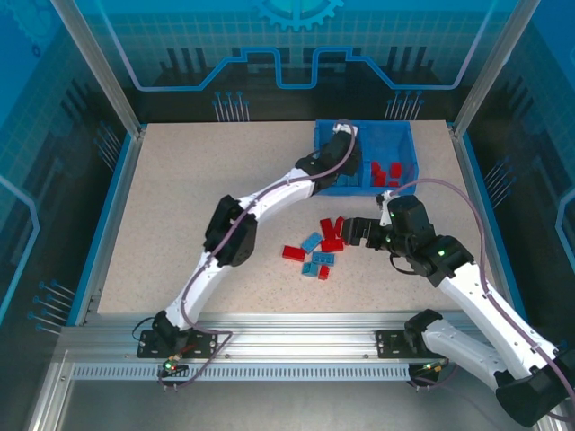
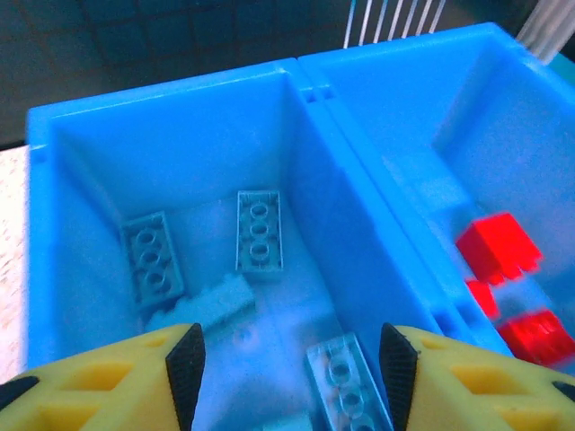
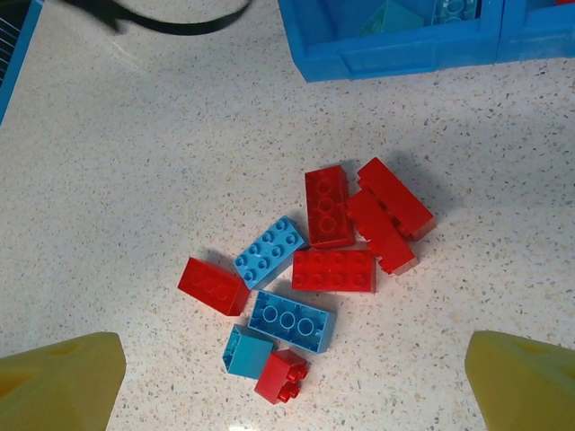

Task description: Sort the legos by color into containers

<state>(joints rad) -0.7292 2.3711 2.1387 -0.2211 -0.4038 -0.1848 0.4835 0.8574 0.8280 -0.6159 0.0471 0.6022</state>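
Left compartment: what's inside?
The left compartment holds at least four light blue bricks and no red ones. The open left hand covers the near edge of the floor, so more may be hidden there.

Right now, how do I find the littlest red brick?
Find the blue bin on the speckled table, then the loose bricks before it. At the cluster's edge farthest from the bin sits a stubby red brick beside a square blue one; the other reds are long.

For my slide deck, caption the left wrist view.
Open left gripper over the bin's left compartment of light blue legos; red legos beyond the divider.
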